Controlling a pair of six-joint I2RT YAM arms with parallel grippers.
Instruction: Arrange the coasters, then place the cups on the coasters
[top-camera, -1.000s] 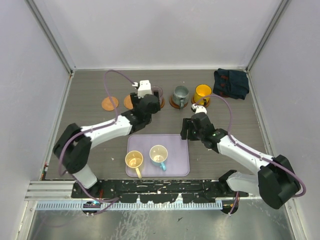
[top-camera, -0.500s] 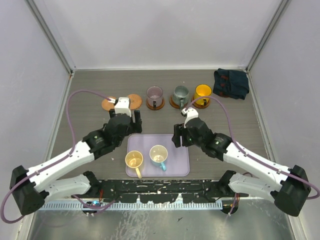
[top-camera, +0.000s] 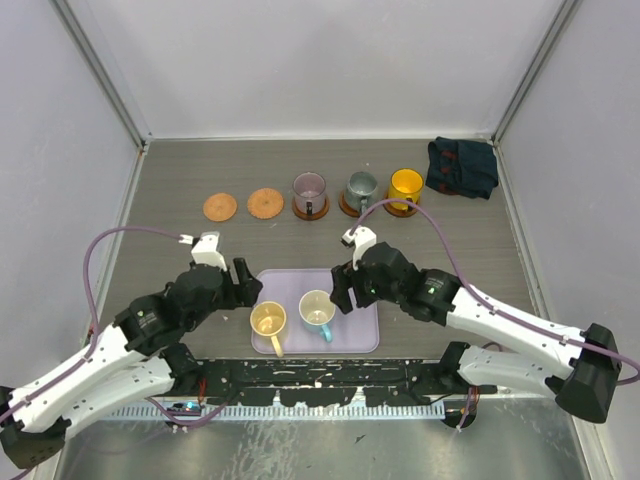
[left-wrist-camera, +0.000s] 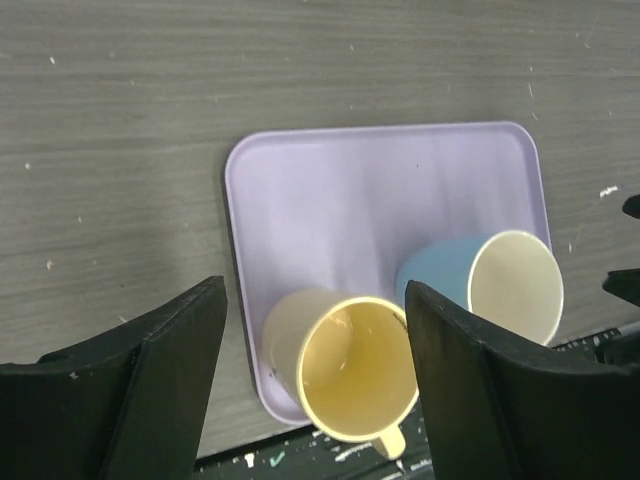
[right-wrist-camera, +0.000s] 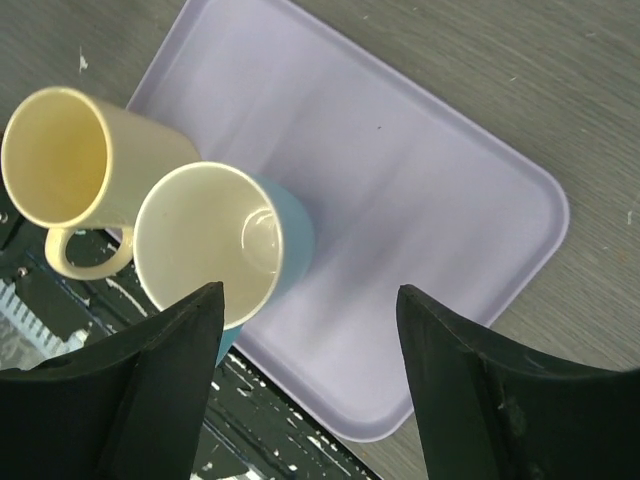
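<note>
Two brown coasters lie bare at the back left. To their right, three more each carry a cup: purple, grey-green, yellow-orange. The cream-yellow cup and the white cup with blue outside stand on the lavender tray. My left gripper hangs open over the tray's left edge, above the cream cup. My right gripper hangs open over the tray, just right of the white cup. Neither holds anything.
A dark folded cloth lies in the back right corner. Grey walls close the table on three sides. The black mounting rail with both arm bases runs along the near edge, right in front of the tray.
The left arm has drawn back from the row of coasters to the tray. The left gripper has left the purple cup standing on its coaster.
</note>
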